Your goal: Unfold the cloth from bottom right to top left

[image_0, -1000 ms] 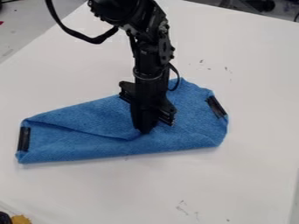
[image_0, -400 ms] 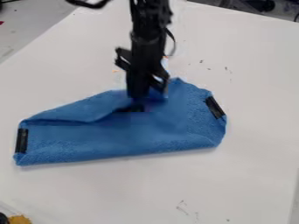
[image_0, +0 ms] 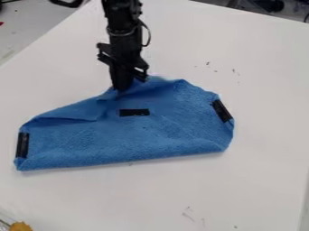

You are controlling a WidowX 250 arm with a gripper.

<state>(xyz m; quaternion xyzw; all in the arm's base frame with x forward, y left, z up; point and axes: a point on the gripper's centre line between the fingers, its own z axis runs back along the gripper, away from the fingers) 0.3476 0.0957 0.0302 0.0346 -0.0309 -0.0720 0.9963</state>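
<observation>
The gripper (image_0: 122,89) hangs at the upper edge of the blue cloth (image_0: 145,135), left of the view's middle, shut on the cloth where its fabric rises to a peak. The cloth lies across the table, partly folded, with creases running left from the gripper and a fold along its left upper side. Black strips mark it at the left end, at the right end and in the middle, just below the gripper.
The white table (image_0: 241,180) spreads around the cloth, with small dark marks at upper right and near the bottom. A yellow object (image_0: 21,226) is at the bottom left corner. Dark equipment stands beyond the table's top right edge.
The gripper has moved up and left, drawing the cloth's middle fabric with it. The black strip in the middle of the cloth has come into sight.
</observation>
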